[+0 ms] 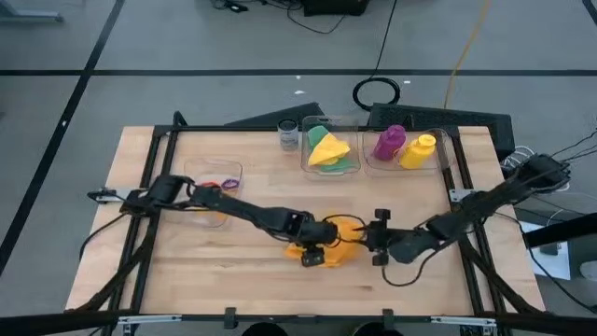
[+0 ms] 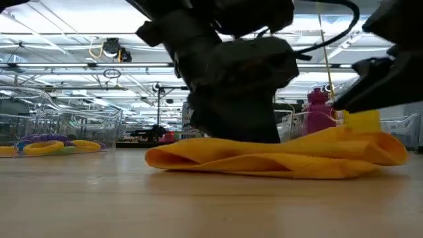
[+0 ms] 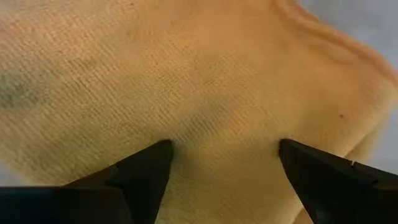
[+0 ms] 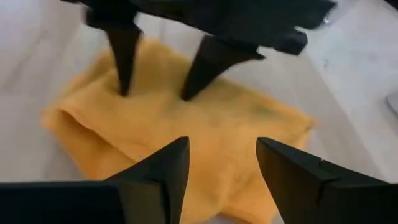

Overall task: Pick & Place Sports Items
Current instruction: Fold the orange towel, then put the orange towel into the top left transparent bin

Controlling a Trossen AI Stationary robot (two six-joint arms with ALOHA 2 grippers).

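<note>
Orange cloth lies on the surface well in front of the cloth box; left pincer wide, tips touching it, right pincer parted, empty: pinch a fold, not one layer.

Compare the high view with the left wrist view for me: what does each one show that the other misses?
Only the high view shows the layout: the right gripper beside the orange cloth, the yellow and green cloths in a clear box, the purple bottle and yellow bottle in another, and coloured rings in a box at left.

Only the left wrist view shows the cloth's weave close up, with the left gripper jaws open against it.

Both show the orange cloth under the left gripper.
</note>
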